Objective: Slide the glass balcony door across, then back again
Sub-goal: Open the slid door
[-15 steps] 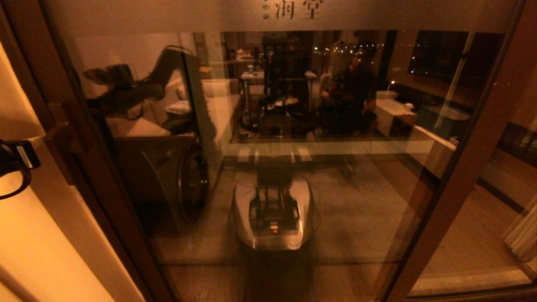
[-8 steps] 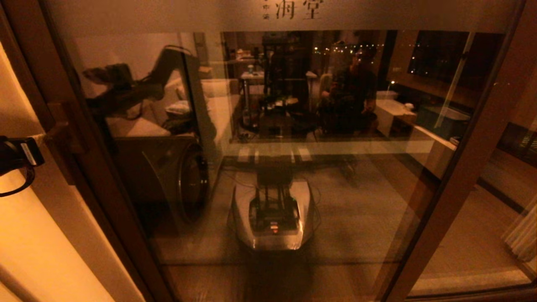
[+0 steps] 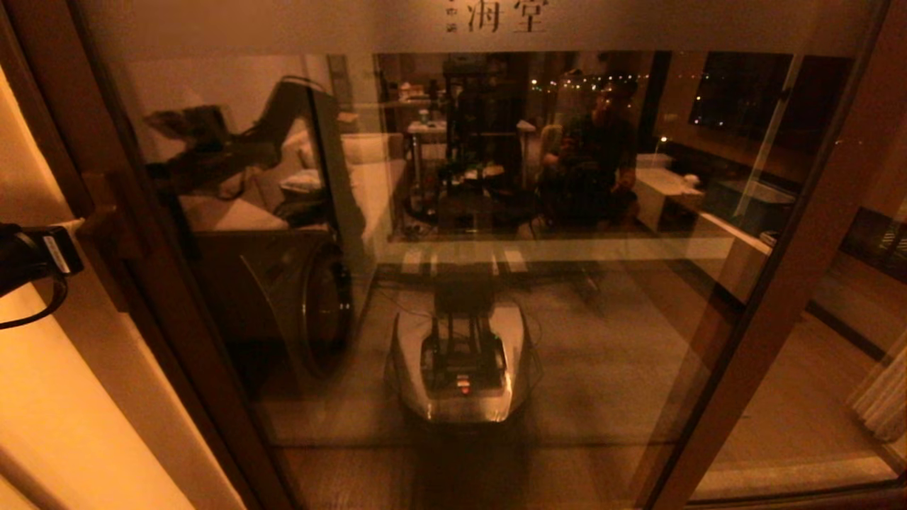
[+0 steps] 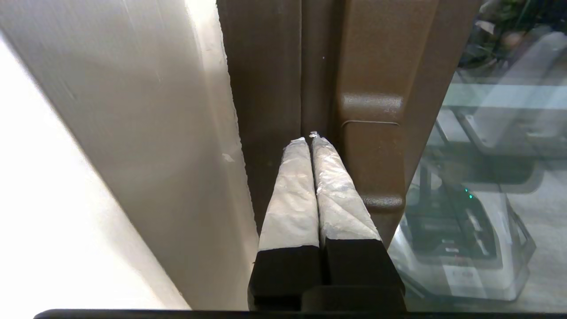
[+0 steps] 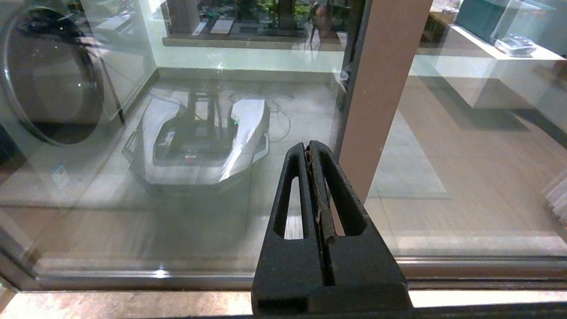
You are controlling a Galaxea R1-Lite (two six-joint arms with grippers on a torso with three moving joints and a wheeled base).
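Observation:
The glass balcony door [image 3: 609, 340] fills the head view, with a frosted top band bearing Chinese characters. Its dark brown left stile [image 3: 152, 297] carries a smooth bar handle [image 3: 106, 234]. My left gripper [image 3: 74, 227] reaches in from the far left and is shut. In the left wrist view its white-taped fingertips [image 4: 310, 138] press into the groove beside the handle [image 4: 372, 150], with nothing held between them. My right gripper [image 5: 308, 146] is shut on nothing and hangs low before the glass near the door's right stile [image 5: 381, 88]. It is out of the head view.
A pale wall [image 3: 64, 397] stands to the left of the door frame. A second brown post [image 3: 801, 269] runs down the right side. Behind the glass are a round drum machine [image 3: 312, 304] and reflections of my own base [image 3: 460, 361].
My left gripper has crept right and slightly up toward the door's handle. The door has shifted right very slightly, if at all.

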